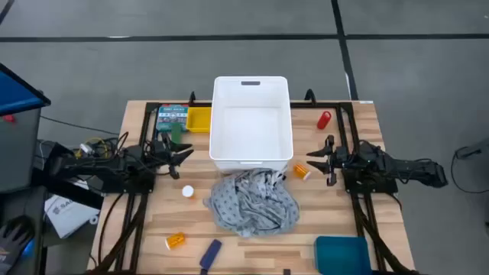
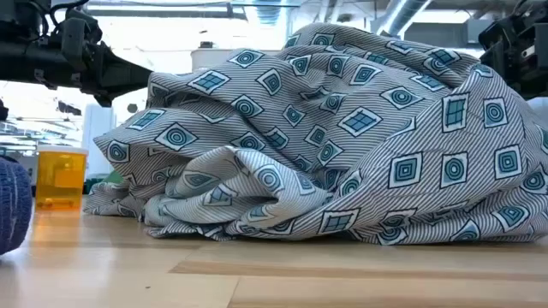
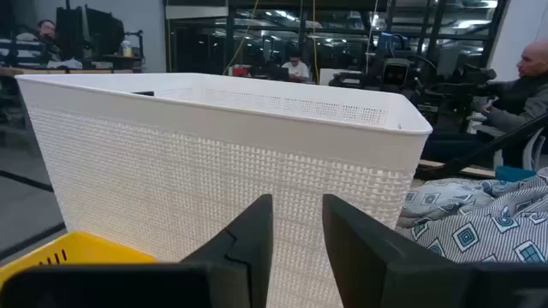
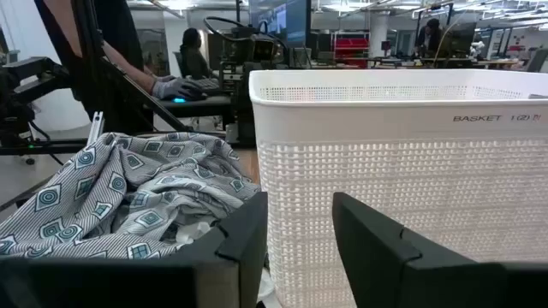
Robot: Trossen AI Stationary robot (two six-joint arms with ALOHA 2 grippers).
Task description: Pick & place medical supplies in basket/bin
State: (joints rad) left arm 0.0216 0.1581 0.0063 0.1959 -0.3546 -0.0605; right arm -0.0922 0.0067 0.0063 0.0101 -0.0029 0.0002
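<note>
In the high view the white basket (image 1: 252, 118) stands at the table's middle. The grey patterned cloth (image 1: 252, 202) lies crumpled on the table in front of it and fills the low view (image 2: 342, 137). My left gripper (image 1: 186, 159) hovers open at the basket's left side (image 3: 297, 205). My right gripper (image 1: 312, 162) hovers open at its right side (image 4: 300, 201). One orange pill bottle (image 1: 302, 172) lies just beside the right fingers. Another orange pill bottle (image 1: 175, 241), a dark blue cylinder (image 1: 211, 254), an upright orange pill bottle with a white cap (image 1: 188, 192), a red bottle (image 1: 325, 120) and a green piece (image 1: 176, 130) rest on the table.
A flat teal printed box (image 1: 172, 118) and a yellow tray (image 1: 199, 118) sit left of the basket. A teal bin (image 1: 342, 254) stands at the near right corner. Black frame rails run along both table sides. People sit in the room beyond the table.
</note>
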